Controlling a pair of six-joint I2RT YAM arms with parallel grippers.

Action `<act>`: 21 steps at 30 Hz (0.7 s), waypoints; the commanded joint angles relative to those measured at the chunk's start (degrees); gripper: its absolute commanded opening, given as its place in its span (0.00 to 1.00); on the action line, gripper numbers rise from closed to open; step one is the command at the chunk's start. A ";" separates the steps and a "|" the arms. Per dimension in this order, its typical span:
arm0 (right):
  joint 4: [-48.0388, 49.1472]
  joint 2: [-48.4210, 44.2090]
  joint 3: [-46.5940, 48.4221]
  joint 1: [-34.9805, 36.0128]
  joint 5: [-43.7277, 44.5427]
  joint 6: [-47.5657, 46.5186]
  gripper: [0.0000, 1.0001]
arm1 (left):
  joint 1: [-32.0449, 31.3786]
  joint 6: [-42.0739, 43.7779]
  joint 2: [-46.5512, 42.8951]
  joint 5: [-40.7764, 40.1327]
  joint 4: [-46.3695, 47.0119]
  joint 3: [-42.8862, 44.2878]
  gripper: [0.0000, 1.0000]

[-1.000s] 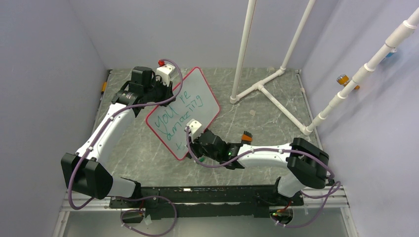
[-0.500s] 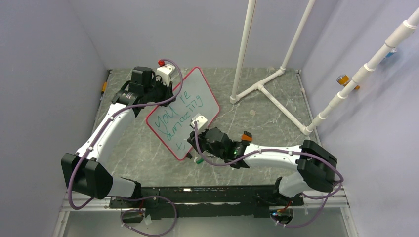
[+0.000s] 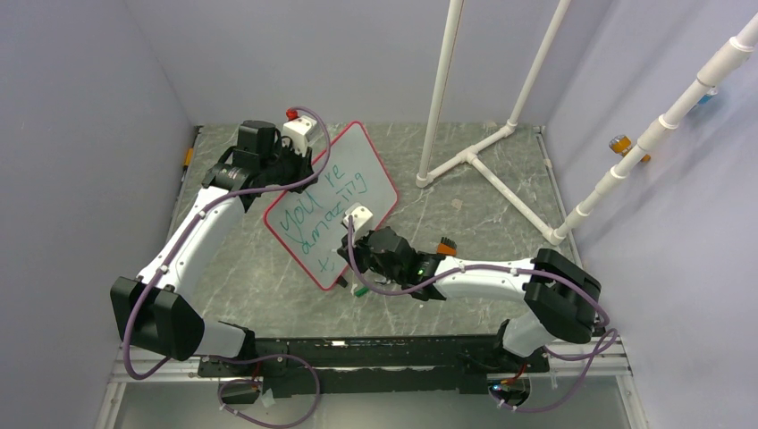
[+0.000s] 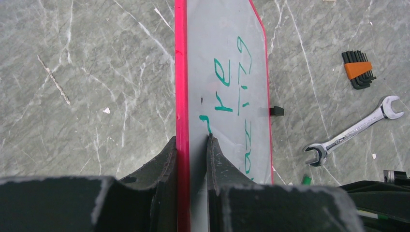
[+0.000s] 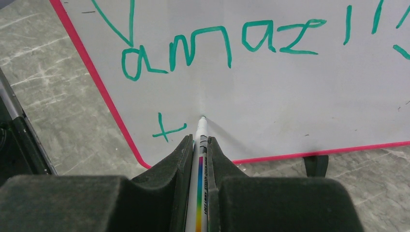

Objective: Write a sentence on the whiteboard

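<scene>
Closest to you, your right gripper [image 5: 198, 145] is pinched narrow on a slim white marker [image 5: 199, 169] with a rainbow stripe down its barrel. Its two matte black fingers [image 5: 181, 154], scuffed and tapering, hug the barrel on either side. The marker's fine tip meets the whiteboard [image 5: 290, 96] low on its glossy white face, just right of a small green cross-shaped "t". The board's thin red frame bends through a rounded corner just left of that stroke. A stubby black clip [image 5: 316, 164] hangs from the lower edge toward the table [image 5: 48, 106], a grey-green surface veined with white like marble.

Above the tip runs the sentence [image 5: 193, 48] in loose green marker script. "amaz" fills the right wrist view, and in the overhead view "you're" sits on the line beyond it. From overhead, the board is at the centre-left of the table, turned diagonally between your two arms.

Right of the board, on the stone-like top, lie a shiny steel open-ended wrench [image 4: 353, 130] and a fanned set of black hex keys [image 4: 358, 70] in an orange holder, near each other but apart.

Farther out, your left gripper [image 4: 192, 140] clamps the board's far-left rim. One dark, dusty finger sits behind the red frame and the other presses on the white face, so the jaws stand only as wide as the board is thin. That edge is raised enough for a finger to sit behind it.

Beyond everything, smooth white plastic pipes [image 3: 483, 161] form a T-shaped foot and rise toward the back wall.
</scene>
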 commanded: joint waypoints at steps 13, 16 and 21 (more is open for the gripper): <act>4.19 1.06 -1.86 -0.61 -1.80 2.89 0.00 | 0.19 7.61 0.75 -9.11 -4.77 -0.33 0.00; 3.98 0.62 -2.88 -0.55 -1.83 3.38 0.00 | 0.18 7.58 0.87 -9.10 -4.84 -0.31 0.00; 3.58 0.03 -4.56 -0.59 -2.05 4.46 0.00 | 0.20 7.59 0.69 -9.10 -4.80 -0.31 0.00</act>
